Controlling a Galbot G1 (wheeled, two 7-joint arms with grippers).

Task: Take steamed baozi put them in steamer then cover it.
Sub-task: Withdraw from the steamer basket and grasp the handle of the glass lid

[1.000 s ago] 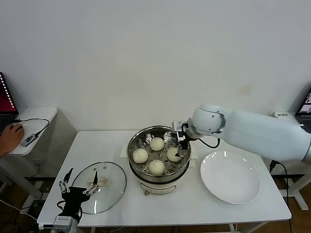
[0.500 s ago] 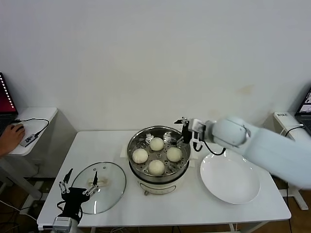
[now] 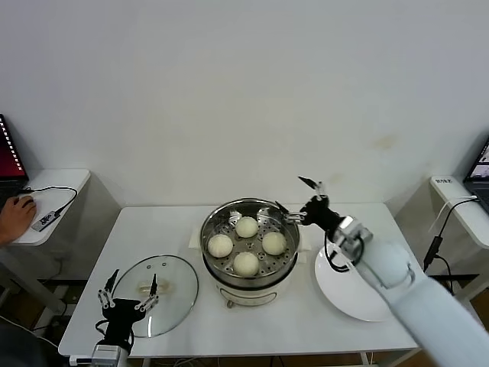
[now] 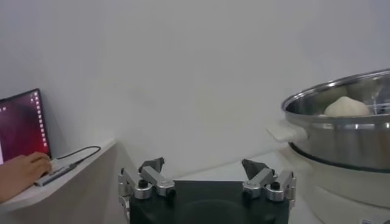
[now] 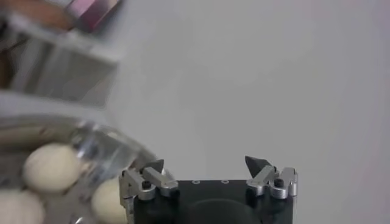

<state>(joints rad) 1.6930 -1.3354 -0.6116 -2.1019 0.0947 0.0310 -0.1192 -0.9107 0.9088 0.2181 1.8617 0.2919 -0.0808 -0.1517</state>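
The steamer [image 3: 229, 290] stands at the middle of the table, its steel pot uncovered, with several off-white baozi [image 3: 246, 226] on the perforated tray. The cover [image 3: 172, 294], a glass lid with a cream handle, lies flat on the table to the steamer's left. My left gripper [image 3: 128, 294] hangs open at the lid's near left edge and holds nothing. My right gripper [image 3: 298, 199] is open and empty, raised just beyond the steamer's right rim. The left wrist view shows the left gripper [image 4: 207, 173], the steamer [image 4: 341, 131] and one baozi [image 4: 346, 108]. In the right wrist view the right gripper [image 5: 207, 165] is beside baozi [image 5: 52, 167].
A white plate [image 3: 340, 287] lies right of the steamer, partly under my right forearm. A side table [image 3: 53, 183] at the left holds a laptop, cable and a person's hand [image 3: 15, 210]. Another stand [image 3: 458, 200] is at the far right.
My right gripper has drawn back from inside the steamer, rising to the right past its rim, and the forearm has swung over the plate. The left gripper has sunk slightly lower.
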